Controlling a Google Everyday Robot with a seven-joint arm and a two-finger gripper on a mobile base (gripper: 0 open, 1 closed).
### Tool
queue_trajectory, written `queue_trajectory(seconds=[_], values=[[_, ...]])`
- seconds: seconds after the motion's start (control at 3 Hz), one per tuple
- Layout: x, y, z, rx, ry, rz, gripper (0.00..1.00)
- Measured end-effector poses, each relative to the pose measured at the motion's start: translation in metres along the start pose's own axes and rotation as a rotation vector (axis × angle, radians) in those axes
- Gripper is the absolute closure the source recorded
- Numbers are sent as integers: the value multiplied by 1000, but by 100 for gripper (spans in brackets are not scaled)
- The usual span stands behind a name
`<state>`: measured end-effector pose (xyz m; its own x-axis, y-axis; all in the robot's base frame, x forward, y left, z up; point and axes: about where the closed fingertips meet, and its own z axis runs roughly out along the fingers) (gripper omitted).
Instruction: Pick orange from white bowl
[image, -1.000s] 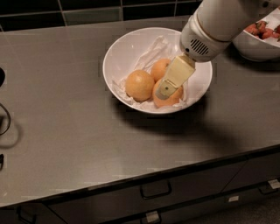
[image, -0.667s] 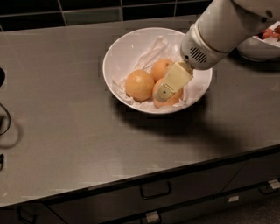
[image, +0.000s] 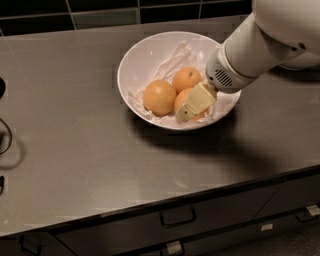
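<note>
The white bowl (image: 135, 60), lined with crumpled white paper, stands at the middle back of the dark counter and holds three oranges. The orange (image: 181, 99) is the front right one, deep orange and partly covered. A paler orange (image: 159, 97) lies to its left and a smaller one (image: 186, 79) behind it. My gripper (image: 192, 105) reaches down into the bowl from the right, its cream part lying over the orange's front right side. The rest of the gripper is hidden by the white arm (image: 250, 55).
The edge of another white bowl (image: 302, 62) shows behind the arm at the right. Dark tiles (image: 100, 15) run along the back. The counter's front edge (image: 150, 207) has drawers below it. A dark cable (image: 6, 135) lies at the far left.
The gripper has sunk lower into the bowl, over the front right orange. The arm has swung in front of the other bowl. The oranges have not moved.
</note>
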<state>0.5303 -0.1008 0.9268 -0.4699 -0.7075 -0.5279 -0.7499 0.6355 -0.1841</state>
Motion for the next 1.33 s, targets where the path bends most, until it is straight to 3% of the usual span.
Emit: queue_trajectory(seconds=[0.67,1.33], values=[[-1,1,10,9,7,3,26],[-21,7,4,25,17,-47,25]])
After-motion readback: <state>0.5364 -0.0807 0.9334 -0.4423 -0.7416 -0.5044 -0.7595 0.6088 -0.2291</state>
